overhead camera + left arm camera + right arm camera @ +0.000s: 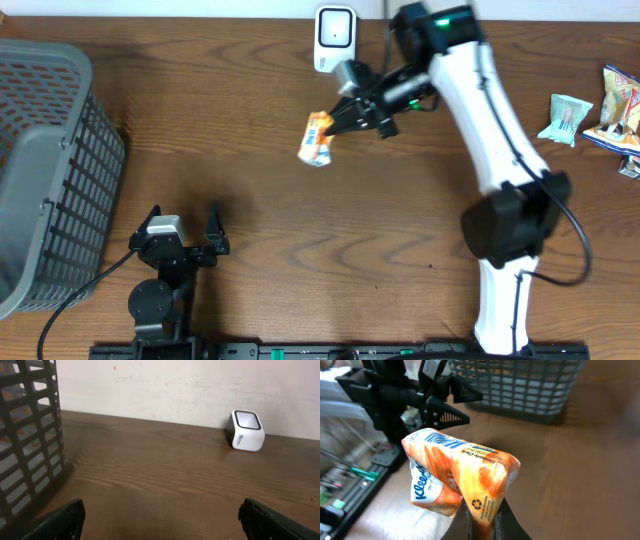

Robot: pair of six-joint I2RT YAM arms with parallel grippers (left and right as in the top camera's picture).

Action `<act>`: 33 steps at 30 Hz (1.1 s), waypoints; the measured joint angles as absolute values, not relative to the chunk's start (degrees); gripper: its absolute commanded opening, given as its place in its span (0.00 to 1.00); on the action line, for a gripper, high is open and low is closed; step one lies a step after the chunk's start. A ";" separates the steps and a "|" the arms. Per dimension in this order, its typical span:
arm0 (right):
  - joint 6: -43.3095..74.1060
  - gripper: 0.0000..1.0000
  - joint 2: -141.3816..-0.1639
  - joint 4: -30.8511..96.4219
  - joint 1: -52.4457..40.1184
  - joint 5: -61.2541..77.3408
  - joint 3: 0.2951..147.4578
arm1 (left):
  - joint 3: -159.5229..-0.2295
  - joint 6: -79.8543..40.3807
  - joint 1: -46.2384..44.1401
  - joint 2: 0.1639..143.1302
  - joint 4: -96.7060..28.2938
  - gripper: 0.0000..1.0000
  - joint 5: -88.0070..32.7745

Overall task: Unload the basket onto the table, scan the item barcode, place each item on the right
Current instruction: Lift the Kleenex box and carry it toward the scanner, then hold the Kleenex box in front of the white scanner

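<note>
Tissue pack (317, 138), overhead view: near the scanner (333, 38), just in front of it, pinched tight in the right fingers (345, 120). Left fingers (214, 240) spread wide, empty, well apart from the scanner. Left wrist: scanner upright on the worktop (165, 475). Right wrist: fingers clamp the pack's lower edge.

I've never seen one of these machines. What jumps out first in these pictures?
The orange tissue pack, pinched in the right gripper above the wooden table, close to the small white scanner at the far edge. Then the big grey basket on the left, with the left gripper open beside it.
</note>
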State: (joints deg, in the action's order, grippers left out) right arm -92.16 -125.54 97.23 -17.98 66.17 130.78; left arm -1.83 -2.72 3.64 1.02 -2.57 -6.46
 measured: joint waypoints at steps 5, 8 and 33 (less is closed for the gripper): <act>-93.67 0.01 -120.68 97.23 -17.72 63.51 127.35 | -1.83 -2.72 3.64 1.02 -2.57 0.98 -6.46; -96.09 0.01 -120.55 97.17 -17.82 62.59 122.93 | -1.83 -2.72 3.64 1.02 -2.57 0.98 -6.46; 23.24 0.01 -121.43 43.51 -15.00 62.28 119.90 | -1.83 -2.72 3.64 1.13 -2.57 0.98 -6.46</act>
